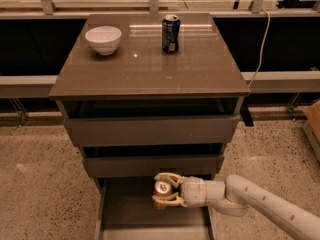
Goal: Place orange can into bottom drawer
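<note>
The orange can (162, 188) stands upright between the fingers of my gripper (164, 190), its silver top facing up. The gripper reaches in from the right, shut on the can, low inside the open bottom drawer (125, 216), near its back under the middle drawer front. I cannot tell whether the can's base touches the dark drawer floor. My white arm (250, 201) runs off to the lower right.
A dark blue can (170, 33) and a white bowl (103, 39) stand on the cabinet top (150, 69). The two upper drawers (150, 129) are slightly open. A cardboard box (312, 124) is at the right edge. Speckled floor surrounds the cabinet.
</note>
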Controlling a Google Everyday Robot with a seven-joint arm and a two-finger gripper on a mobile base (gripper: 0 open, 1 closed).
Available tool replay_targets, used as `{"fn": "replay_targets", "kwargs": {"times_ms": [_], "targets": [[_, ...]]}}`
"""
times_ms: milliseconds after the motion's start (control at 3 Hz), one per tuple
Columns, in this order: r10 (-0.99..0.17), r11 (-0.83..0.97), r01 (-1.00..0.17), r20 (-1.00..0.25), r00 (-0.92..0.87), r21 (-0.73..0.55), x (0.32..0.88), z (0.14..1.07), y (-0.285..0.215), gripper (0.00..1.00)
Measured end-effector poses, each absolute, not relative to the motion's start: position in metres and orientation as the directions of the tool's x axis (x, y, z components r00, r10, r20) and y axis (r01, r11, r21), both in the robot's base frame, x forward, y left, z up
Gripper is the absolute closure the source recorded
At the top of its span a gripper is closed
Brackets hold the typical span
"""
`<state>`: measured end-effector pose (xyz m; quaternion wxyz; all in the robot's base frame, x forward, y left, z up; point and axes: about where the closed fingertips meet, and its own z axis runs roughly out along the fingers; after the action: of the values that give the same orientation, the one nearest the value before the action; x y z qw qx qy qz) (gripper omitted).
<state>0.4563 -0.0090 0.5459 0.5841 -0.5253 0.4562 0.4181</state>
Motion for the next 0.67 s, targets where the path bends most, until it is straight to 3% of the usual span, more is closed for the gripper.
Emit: {"fn": "replay_targets", "kwargs": {"times_ms": [667], "targets": [[0.033, 0.13, -0.958, -0.965, 0.26, -0.254, 0.4692, 0.5084, -0.0189, 1.0]]}}
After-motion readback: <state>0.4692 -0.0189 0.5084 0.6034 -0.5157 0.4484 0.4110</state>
